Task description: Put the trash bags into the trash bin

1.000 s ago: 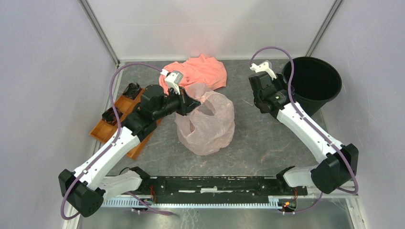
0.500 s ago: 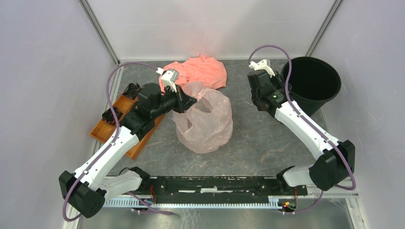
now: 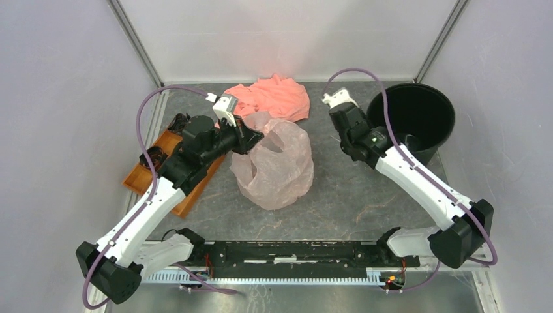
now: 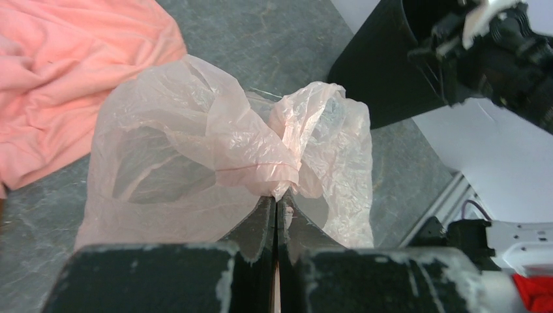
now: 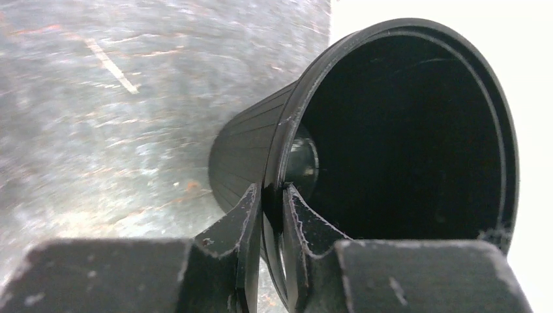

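- The left fingers (image 4: 257,228) are pinched tight on a gathered fold of the pink trash bag (image 3: 277,169).
- The bag billows on the tabletop (image 3: 352,195), its far edge touching the salmon cloth (image 3: 274,98).
- The right fingers (image 5: 244,215) are clamped on the rim of the trash bin (image 3: 417,114), one inside and one outside.
- The bin sits far right, apart from the bag.
- An orange tray (image 3: 147,176) lies at the left.

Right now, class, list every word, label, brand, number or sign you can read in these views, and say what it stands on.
None can be read. The bag, the bin, the cloth and the tray show no print, label or number in any view.
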### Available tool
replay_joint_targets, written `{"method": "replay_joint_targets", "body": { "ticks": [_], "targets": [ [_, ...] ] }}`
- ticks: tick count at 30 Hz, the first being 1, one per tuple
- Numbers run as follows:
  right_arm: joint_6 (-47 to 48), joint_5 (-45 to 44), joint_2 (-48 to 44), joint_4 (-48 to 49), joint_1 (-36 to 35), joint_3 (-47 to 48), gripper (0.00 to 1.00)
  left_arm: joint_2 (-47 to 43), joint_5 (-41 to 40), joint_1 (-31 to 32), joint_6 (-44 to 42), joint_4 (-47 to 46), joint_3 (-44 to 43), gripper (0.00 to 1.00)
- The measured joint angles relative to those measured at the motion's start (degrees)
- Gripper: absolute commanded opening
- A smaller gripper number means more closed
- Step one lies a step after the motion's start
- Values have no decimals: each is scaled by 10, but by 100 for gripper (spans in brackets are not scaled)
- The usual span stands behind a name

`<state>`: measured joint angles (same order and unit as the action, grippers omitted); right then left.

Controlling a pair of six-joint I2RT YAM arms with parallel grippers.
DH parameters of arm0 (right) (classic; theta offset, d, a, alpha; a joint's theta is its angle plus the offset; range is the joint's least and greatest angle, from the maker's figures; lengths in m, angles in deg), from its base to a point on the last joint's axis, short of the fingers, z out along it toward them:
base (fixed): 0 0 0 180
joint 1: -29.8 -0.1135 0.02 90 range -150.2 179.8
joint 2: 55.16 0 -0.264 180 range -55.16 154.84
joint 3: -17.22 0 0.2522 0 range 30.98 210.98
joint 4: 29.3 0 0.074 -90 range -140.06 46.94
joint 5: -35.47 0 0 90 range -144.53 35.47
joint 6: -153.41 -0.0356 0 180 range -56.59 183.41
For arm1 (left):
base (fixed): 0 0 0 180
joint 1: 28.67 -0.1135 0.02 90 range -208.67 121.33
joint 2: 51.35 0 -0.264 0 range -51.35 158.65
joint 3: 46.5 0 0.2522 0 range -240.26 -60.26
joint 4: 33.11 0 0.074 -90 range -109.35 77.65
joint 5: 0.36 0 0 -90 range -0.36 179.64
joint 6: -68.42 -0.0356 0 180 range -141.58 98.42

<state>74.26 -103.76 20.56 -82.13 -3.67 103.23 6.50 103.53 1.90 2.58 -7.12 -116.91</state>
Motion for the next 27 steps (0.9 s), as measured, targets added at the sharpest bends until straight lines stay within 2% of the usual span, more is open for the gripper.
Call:
{"method": "replay_joint_targets", "body": {
  "ticks": [5, 10, 17, 27],
  "targets": [
    [-31, 45, -4, -58, -73, 5, 0, -7, -42, -1, -21, 8, -1, 2],
    [-63, 106, -13, -101, -116, 18, 0, -7, -81, -1, -34, 14, -1, 2],
    [-96, 252, -59, -104, -183, 35, 0, -38, -145, -1, -49, 12, 5, 2],
    [-102, 315, -60, -66, -339, 46, 0, -154, -247, -3, -71, -28, 58, 2]
  ]
}}
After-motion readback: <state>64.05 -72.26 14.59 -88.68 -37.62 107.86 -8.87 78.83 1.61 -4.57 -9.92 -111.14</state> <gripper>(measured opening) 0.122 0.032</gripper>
